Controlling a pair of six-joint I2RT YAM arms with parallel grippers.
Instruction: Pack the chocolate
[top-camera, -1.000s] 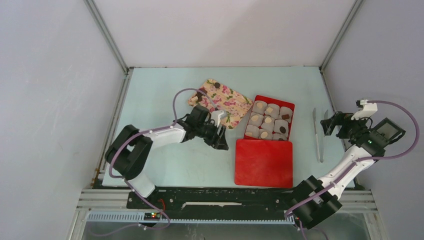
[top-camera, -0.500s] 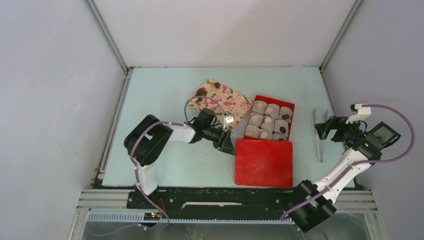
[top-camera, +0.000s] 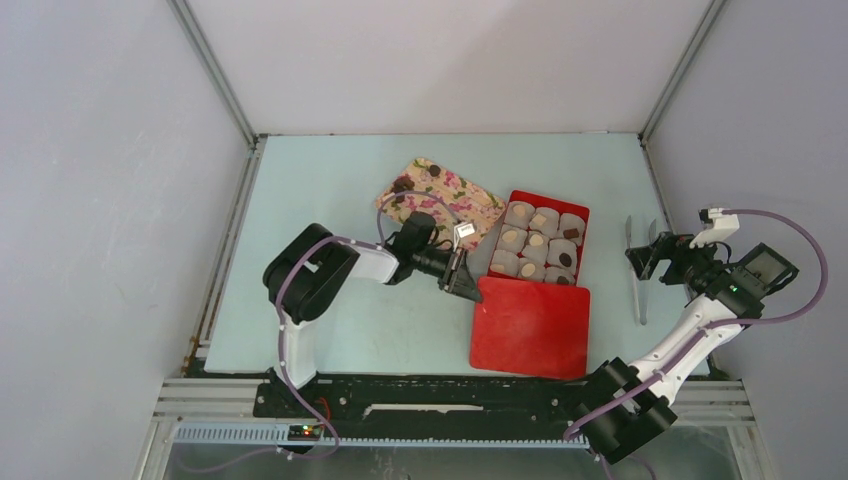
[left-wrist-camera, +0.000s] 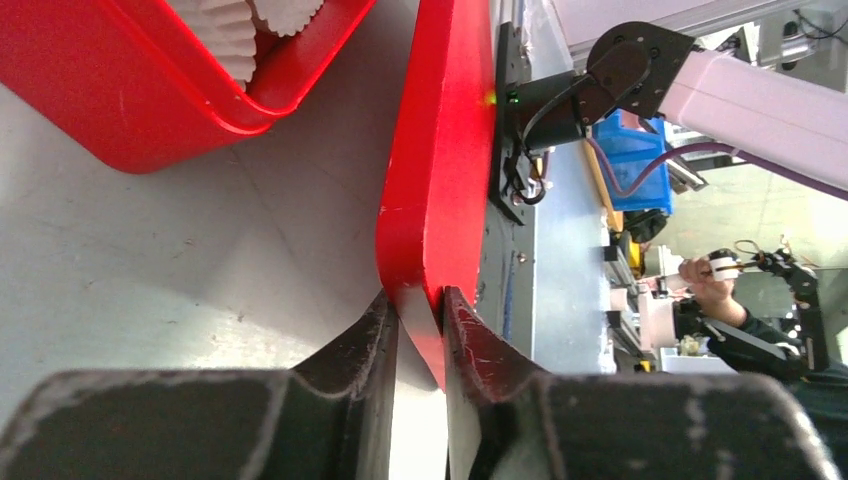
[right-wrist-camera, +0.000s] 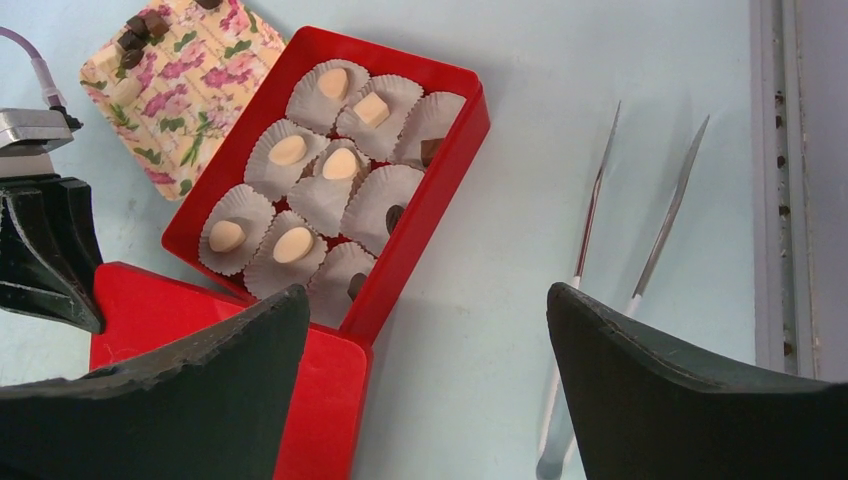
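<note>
bench (top-camera: 330, 190) carries it all. red lid (top-camera: 530, 328) lies nearest the arms, slightly skewed, far edge against the box (right-wrist-camera: 425, 215); flat or barely raised, cannot tell. floral tray (top-camera: 460, 195) sits just left of the box. left end effector (left-wrist-camera: 418, 300) is clamped on the lid's far-left corner, a finger on each face. right end effector (right-wrist-camera: 428, 295) hangs spread wide and empty over the right side, above the tweezers (top-camera: 636, 270). nine paper cups (right-wrist-camera: 405, 90) fill the box, each seems to hold one chocolate (right-wrist-camera: 340, 163): six pale, three dark. a few dark ones sit at the tray's far-left end.

progress, my read: filling looks done, no free cup for the tray leftovers; closing the lid is left.

room: gripped corner is tight, next to the box's corner and the tray. lid's near edge is close to the bench front. open bench left and far. tweezers well apart, right of the box.
</note>
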